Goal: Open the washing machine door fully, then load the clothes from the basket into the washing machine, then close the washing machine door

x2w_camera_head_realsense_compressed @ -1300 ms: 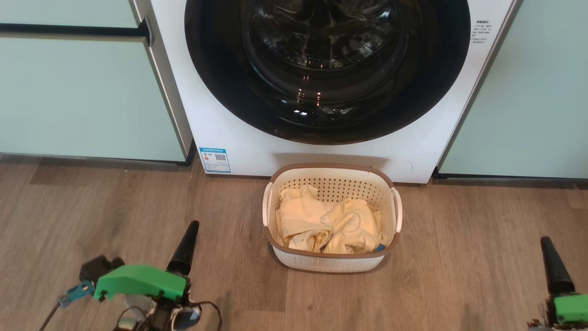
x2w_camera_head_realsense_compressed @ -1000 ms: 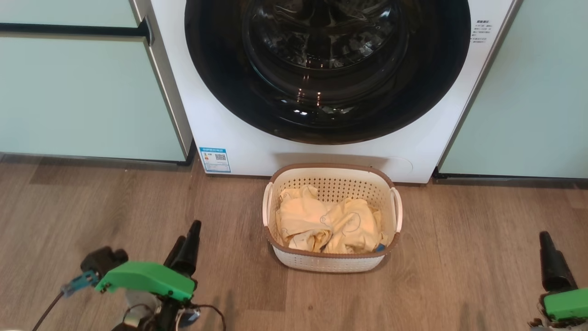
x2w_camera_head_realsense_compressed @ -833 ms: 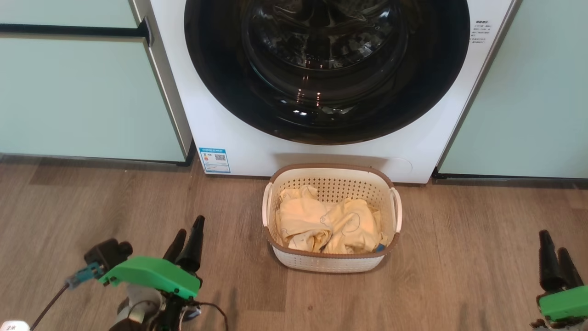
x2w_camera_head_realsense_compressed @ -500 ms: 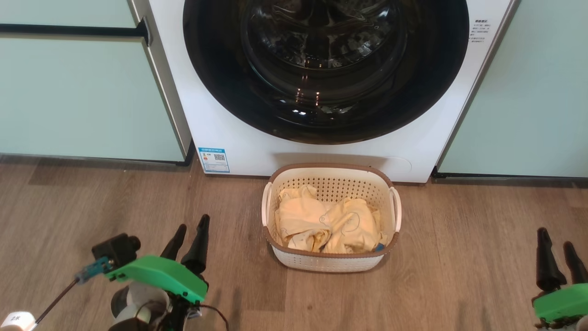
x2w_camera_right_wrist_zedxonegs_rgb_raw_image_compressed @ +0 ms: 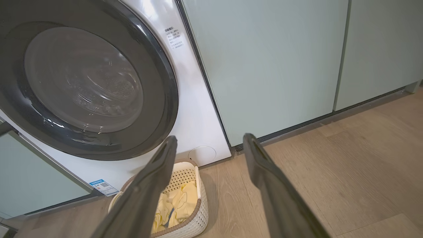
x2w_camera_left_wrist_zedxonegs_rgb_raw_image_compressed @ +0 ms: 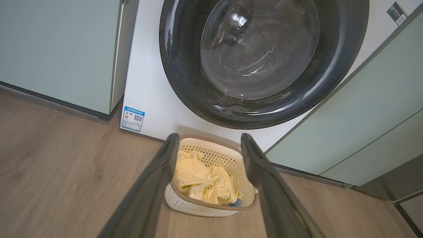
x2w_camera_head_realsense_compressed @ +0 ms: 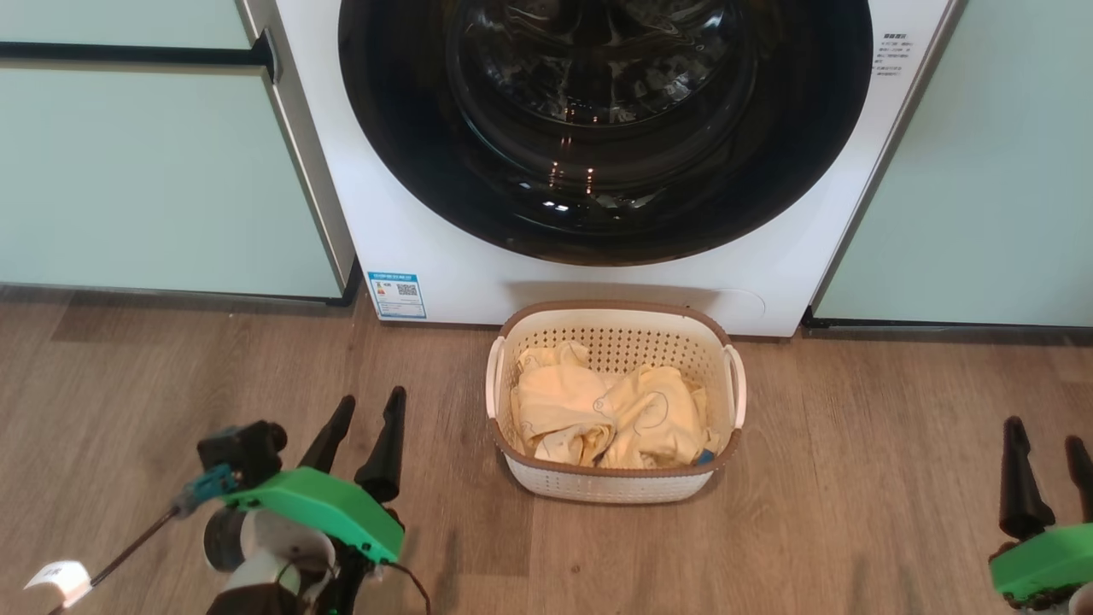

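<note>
1. By my reading nothing of the task is done yet. The large round washing machine door [x2w_camera_head_realsense_compressed: 401, 154], a glossy black rim around domed clear glass, sits shut against the big white front-loading washing machine [x2w_camera_head_realsense_compressed: 410, 248].
2. The small white perforated plastic basket [x2w_camera_head_realsense_compressed: 610, 308] with a brown rim stands on the wood-look floor [x2w_camera_head_realsense_compressed: 128, 384] at the door's 6 o'clock, just beside the machine's front. The soft pale-yellow clothes [x2w_camera_head_realsense_compressed: 598, 414] all lie inside it.
3. The left tool [x2w_camera_head_realsense_compressed: 371, 395] is released, its long dark fingers spread and empty, at the basket's 8 o'clock and apart from it. The right tool [x2w_camera_head_realsense_compressed: 1047, 430] is also released and empty, well apart at 4 o'clock.
4. Opening the door, loading the clothes and closing the door all remain.
5. Flat pale-green cabinets [x2w_camera_head_realsense_compressed: 154, 171] flank the machine at 9 and 3 o'clock, so the door's swing has a panel on either side. I cannot tell which side carries the hinge. The basket sits below the door's lower edge, probably clear of the swing. Bare floor lies open at both its sides.
</note>
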